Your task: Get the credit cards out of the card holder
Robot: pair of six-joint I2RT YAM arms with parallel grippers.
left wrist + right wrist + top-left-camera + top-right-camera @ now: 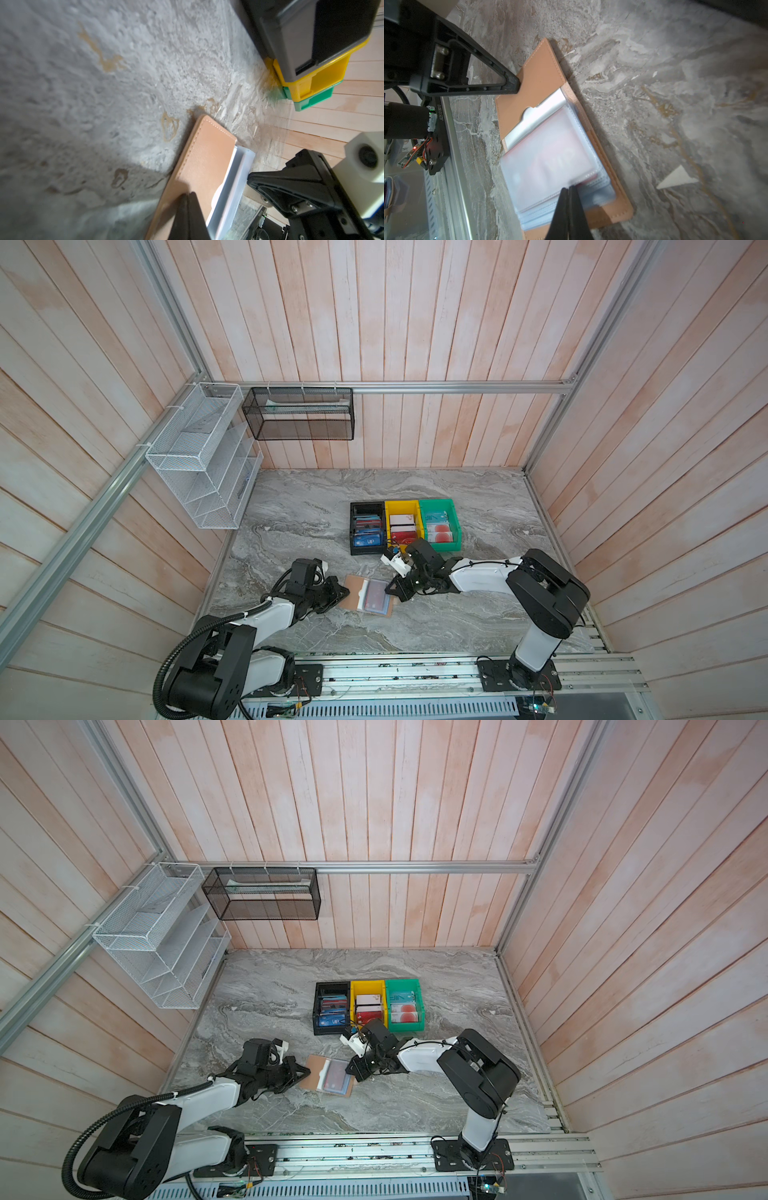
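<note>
Presently catalogued: card holder (368, 595), tan, lying open and flat on the tabletop (457, 605), between the two arms and in front of the bins. Clear sleeve pages (529, 124) were stacked over its right half. The topmost sleeve looked cloudy and empty, with only a faint pink showing through from beneath. No card lay loose beside the holder.

Left claw (517, 85): jaws shut, empty, tip pressed onto the bare tan flap, pinning it.
Right claw (569, 188): jaws shut together, tip resting at the outer edge of the sleeve stack. Whether a film edge was nipped could not be told.

Step in hand, as judged: freeing the top card. The left tip should bear down so the holder cannot skate. The right jaws should part slightly, find the sleeve's mouth, pinch card rather than film, and draw it out low and flat along the sleeve. Gripped wrongly, the thin slippery pages would likely lift together.

Surroundings: black bin (353, 526), yellow bin (387, 522) and green bin (456, 526), touching in a row behind the holder, each carrying cards. The right arm's wrist sat just in front of them, so a careless pull backward risked a knock. White wire rack (195, 456) and black mesh basket (299, 414) hung on the walls, well apart and no obstruction.
</note>
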